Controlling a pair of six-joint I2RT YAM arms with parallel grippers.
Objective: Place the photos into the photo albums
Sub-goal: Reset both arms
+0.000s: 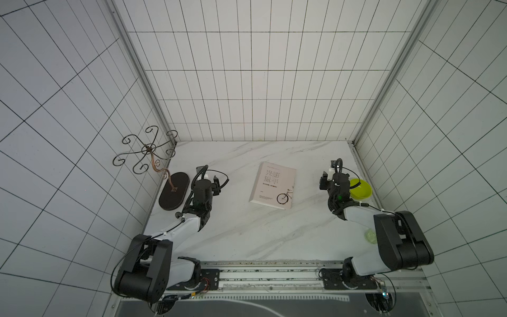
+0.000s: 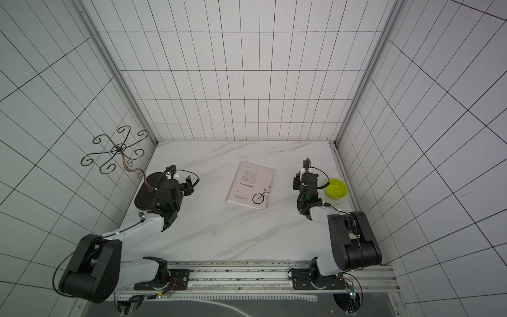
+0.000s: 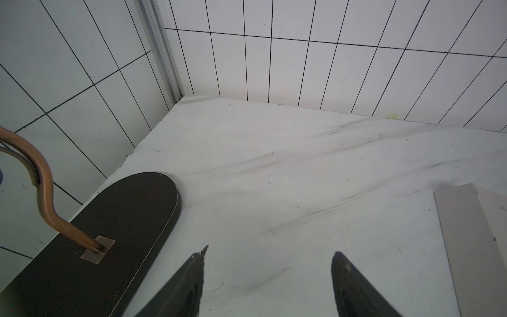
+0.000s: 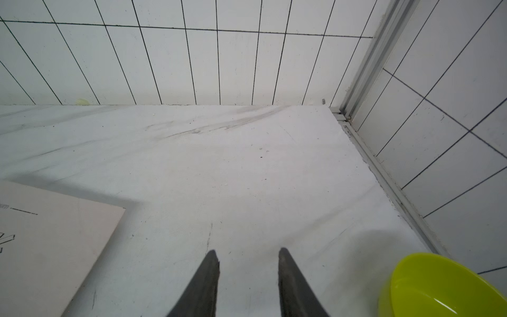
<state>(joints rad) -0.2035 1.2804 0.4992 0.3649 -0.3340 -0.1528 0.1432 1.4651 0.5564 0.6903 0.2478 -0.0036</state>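
The photo album lies closed in the middle of the marble table, a white book with grey characters and a small bicycle drawing. No photos are in view. My left gripper hovers to the left of the album, open wide with only bare table between its fingers; the album's edge shows beside it. To the right of the album my right gripper stands open with a narrower gap and holds nothing. A corner of the album shows in the right wrist view.
A dark oval stand base with a curled wire top sits by the left wall, close to my left arm. A lime-green bowl stands just right of my right gripper. A small clear object lies by the right arm.
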